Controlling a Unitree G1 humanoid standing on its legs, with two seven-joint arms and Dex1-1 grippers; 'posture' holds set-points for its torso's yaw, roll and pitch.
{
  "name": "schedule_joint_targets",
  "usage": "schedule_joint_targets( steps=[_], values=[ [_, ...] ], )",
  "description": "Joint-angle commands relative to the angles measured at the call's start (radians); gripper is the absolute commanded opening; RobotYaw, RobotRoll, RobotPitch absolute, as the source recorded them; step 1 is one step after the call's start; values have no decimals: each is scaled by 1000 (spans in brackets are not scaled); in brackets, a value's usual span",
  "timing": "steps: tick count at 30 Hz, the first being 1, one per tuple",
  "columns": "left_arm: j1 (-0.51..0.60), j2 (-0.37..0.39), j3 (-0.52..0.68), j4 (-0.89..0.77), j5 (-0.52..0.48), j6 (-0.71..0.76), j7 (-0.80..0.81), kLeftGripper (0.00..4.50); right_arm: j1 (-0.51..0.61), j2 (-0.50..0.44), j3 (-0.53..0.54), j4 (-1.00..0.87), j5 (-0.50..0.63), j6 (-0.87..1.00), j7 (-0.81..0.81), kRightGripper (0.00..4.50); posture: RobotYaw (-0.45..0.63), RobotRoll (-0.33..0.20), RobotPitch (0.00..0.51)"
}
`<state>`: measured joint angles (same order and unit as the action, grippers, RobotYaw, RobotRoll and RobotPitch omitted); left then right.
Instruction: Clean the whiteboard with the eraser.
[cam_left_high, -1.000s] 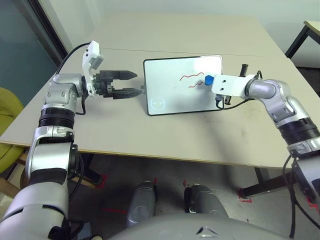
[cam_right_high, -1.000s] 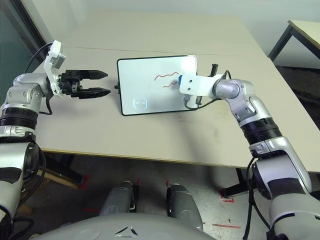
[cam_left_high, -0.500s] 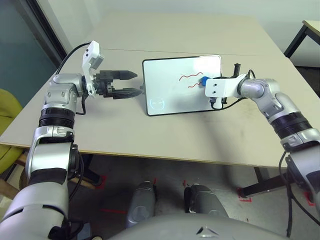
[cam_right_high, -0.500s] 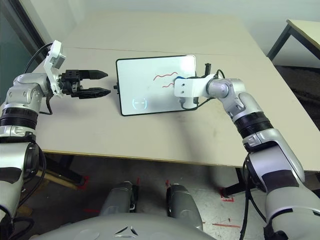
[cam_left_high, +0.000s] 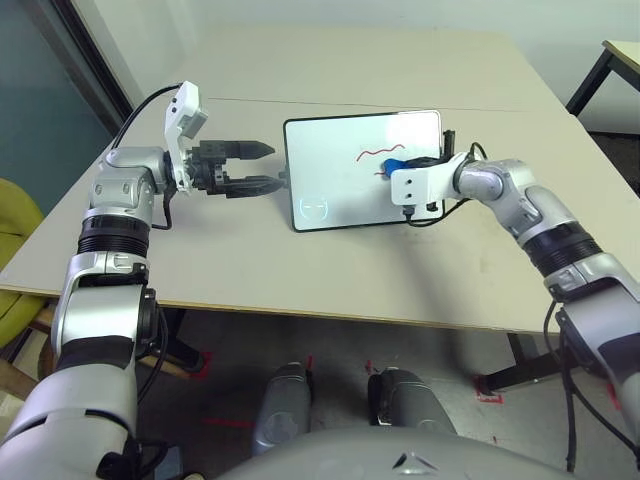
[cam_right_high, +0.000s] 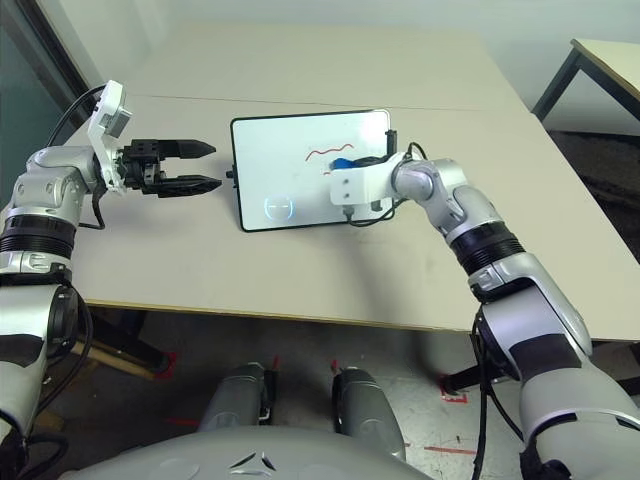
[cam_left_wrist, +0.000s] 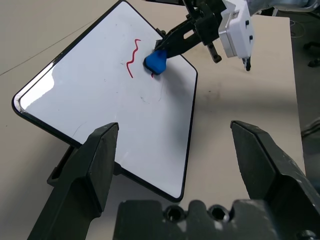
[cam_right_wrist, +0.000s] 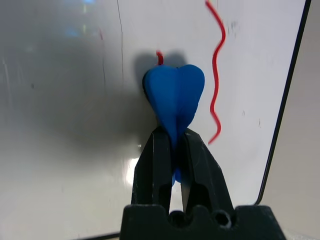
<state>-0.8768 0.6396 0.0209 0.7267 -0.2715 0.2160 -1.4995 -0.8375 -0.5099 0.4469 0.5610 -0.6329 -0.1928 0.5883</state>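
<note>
Your right gripper pinched the eraser between its fingers, which hid the block's near end; the blue tip pressed on the board over the lower red squiggle, of which only a short stub showed past the eraser. From the head views, the white wrist housing covered most of the gripper and part of the board's right side. The upper squiggle stayed whole, and a faint circle mark sat in the board's near-left corner. Your left gripper hung just left of the board with its fingers spread, holding nothing, just as it had a second before. Since then your right arm had swung left, carrying the eraser from the lower squiggle's right end onto it, and the board had slid slightly left on the table.
</note>
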Motion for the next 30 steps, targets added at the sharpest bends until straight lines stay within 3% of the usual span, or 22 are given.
schedule_joint_targets(
  steps=[1,11,30],
  values=[
    [-8,0,-2,12,4,-7,4,4500,-6,14,25,-9,-16,-13,-1,37,157,0,10],
    [-10,2,-2,15,4,-5,1,4500,3,17,25,-1,-21,-14,-2,36,157,0,13],
    [-16,-3,-4,21,6,-8,2,4500,2,-131,-19,83,-1,-21,-26,33,146,0,16]
  ],
)
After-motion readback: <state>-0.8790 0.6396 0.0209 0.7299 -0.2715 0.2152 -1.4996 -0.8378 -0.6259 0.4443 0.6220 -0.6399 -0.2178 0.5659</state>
